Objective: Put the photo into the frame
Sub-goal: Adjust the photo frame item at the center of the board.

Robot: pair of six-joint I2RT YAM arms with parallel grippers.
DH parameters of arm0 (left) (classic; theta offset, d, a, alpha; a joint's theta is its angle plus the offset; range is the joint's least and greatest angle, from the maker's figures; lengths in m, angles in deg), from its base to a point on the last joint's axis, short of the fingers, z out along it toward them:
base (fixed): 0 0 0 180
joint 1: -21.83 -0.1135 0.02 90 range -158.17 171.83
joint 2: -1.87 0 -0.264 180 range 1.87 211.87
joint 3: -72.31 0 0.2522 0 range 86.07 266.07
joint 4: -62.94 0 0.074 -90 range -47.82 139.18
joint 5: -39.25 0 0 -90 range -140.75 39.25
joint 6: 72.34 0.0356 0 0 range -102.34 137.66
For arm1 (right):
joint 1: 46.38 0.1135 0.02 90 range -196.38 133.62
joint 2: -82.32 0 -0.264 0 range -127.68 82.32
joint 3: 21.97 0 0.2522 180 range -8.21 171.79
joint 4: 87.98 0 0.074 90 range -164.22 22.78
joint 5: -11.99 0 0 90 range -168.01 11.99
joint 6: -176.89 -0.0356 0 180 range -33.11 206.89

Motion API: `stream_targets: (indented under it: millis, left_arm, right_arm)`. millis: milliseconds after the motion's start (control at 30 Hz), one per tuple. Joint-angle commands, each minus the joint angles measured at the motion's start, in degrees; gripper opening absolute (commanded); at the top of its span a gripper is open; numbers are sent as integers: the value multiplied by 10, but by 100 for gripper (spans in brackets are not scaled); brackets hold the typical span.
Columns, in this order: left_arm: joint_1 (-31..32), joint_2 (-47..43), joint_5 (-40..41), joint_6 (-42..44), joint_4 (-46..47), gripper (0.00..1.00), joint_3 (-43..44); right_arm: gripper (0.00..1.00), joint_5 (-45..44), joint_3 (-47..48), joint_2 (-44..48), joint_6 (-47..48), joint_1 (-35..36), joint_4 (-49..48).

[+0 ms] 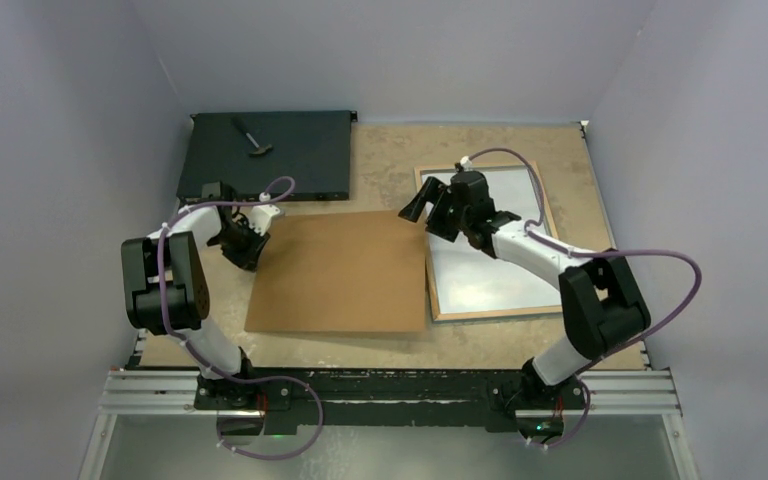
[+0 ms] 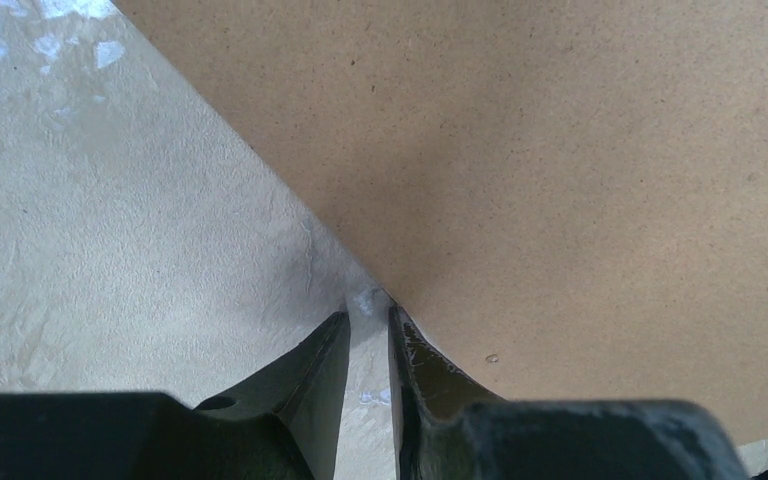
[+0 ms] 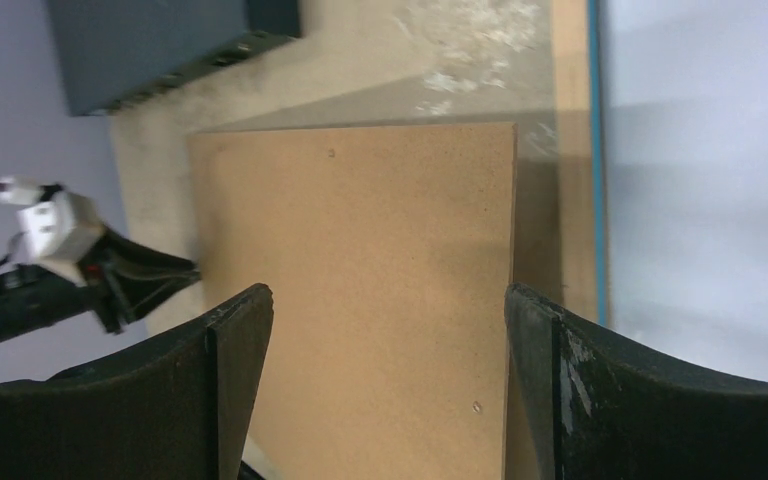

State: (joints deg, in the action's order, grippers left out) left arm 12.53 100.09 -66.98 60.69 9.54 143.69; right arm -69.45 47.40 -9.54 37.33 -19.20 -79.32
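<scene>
The frame (image 1: 485, 313) lies back up at the right, bare wood rim showing, with a thin blue edge in the right wrist view (image 3: 572, 200). A pale grey-white surface (image 1: 490, 260) fills its opening; I cannot tell whether it is the photo's white back. No balloon print shows. The brown backing panel (image 1: 340, 275) lies flat mid-table, its right edge just short of the frame. My left gripper (image 1: 250, 245) is at the panel's far left corner (image 2: 380, 295), jaws a narrow gap apart, nothing between them (image 2: 368, 315). My right gripper (image 1: 425, 215) hovers wide open and empty (image 3: 388, 295) over the panel's far right corner.
A flat black box (image 1: 265, 155) lies at the back left with a small dark tool (image 1: 252, 138) on it; it also shows in the right wrist view (image 3: 160, 45). Grey walls close in the table on three sides. The arms' rail runs along the near edge.
</scene>
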Motion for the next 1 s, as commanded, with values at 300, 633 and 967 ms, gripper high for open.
stream_targets:
  millis: [300,633,967]
  left_arm:
    - [89,69,-34,-40,41,19,-11]
    - [173,87,-28,-79,46,17,11]
    - [172,57,6,-73,46,16,-5]
  right_arm:
    - [86,120,-112,114,-150,-41,-141]
    - [86,123,-142,116,-149,-123,-132]
    - [85,96,-112,35,-38,-152,-71]
